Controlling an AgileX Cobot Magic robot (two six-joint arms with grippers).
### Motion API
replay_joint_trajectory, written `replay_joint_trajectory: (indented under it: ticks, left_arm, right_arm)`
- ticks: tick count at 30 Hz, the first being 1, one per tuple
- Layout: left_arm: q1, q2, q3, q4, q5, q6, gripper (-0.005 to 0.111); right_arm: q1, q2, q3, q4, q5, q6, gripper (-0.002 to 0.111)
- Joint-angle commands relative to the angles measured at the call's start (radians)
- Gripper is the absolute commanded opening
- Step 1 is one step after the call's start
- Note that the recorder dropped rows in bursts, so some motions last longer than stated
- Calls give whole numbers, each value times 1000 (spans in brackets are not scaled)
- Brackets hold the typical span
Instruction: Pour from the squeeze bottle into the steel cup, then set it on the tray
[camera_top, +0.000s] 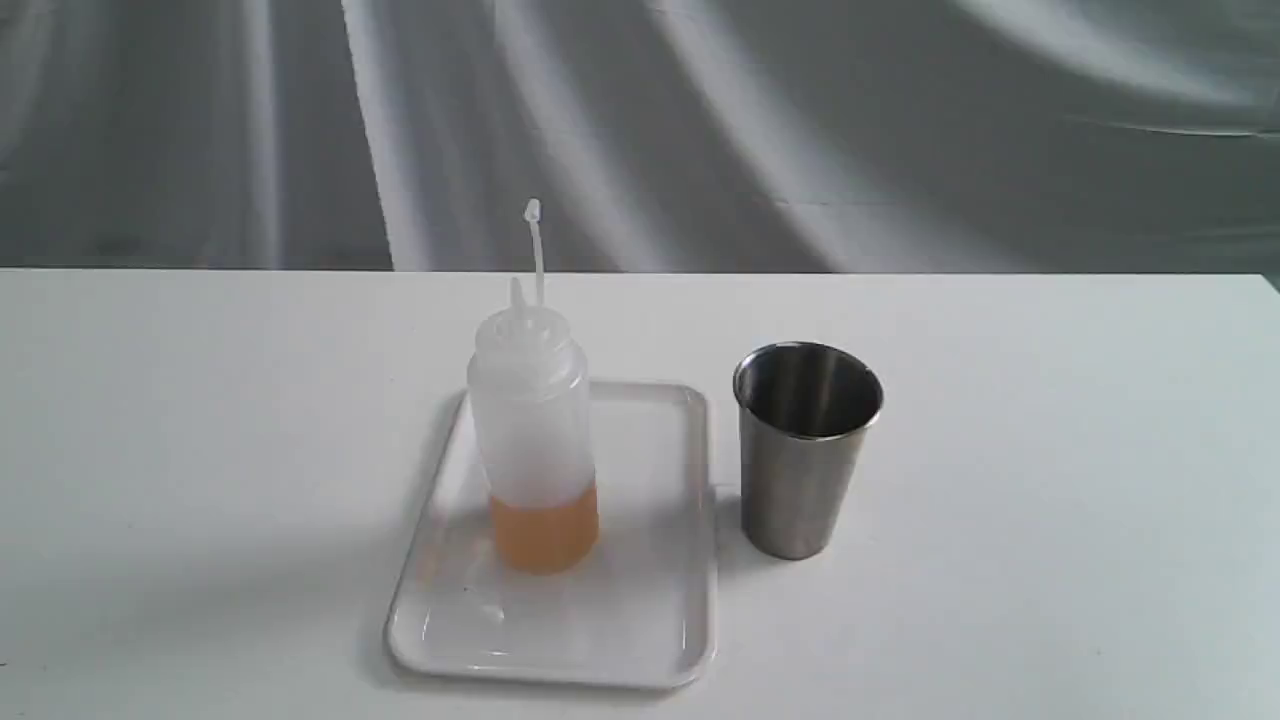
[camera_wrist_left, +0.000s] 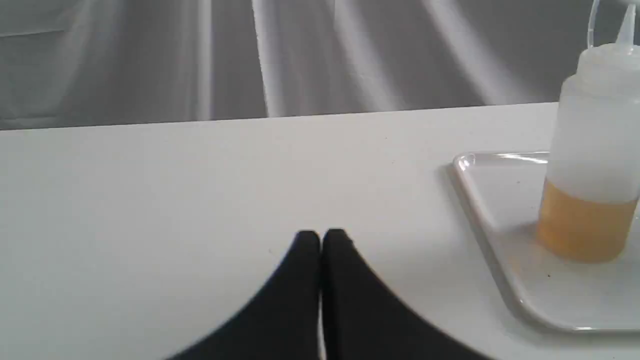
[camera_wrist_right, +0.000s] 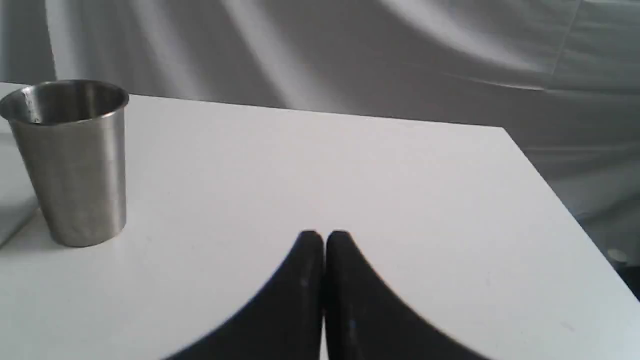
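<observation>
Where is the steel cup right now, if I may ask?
In the exterior view, the steel cup stands upright on the table, just right of the tray.

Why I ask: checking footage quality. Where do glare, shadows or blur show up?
Exterior view: soft shadows fall left of the glossy white plastic tray and brushed steel cup. Left wrist view: black left pincer blurred near the lens, glare streak on the tray's rim. Right wrist view: black right pincer equally soft-edged.

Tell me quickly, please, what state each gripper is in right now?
Left gripper: closed, holding nothing.
Right gripper: closed, holding nothing.
</observation>
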Motion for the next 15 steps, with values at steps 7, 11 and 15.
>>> replay_joint_trajectory:
  ticks: [7, 11, 15]
  left_arm:
    - [2, -3, 4, -1, -8, -3, 0]
    - [2, -3, 4, -1, -8, -3, 0]
    - [2, -3, 4, -1, -8, -3, 0]
  right_arm:
    - [-31, -6, 4, 27, 67, 3, 0]
    - [-31, -6, 4, 27, 67, 3, 0]
    - [-28, -6, 4, 34, 69, 5, 0]
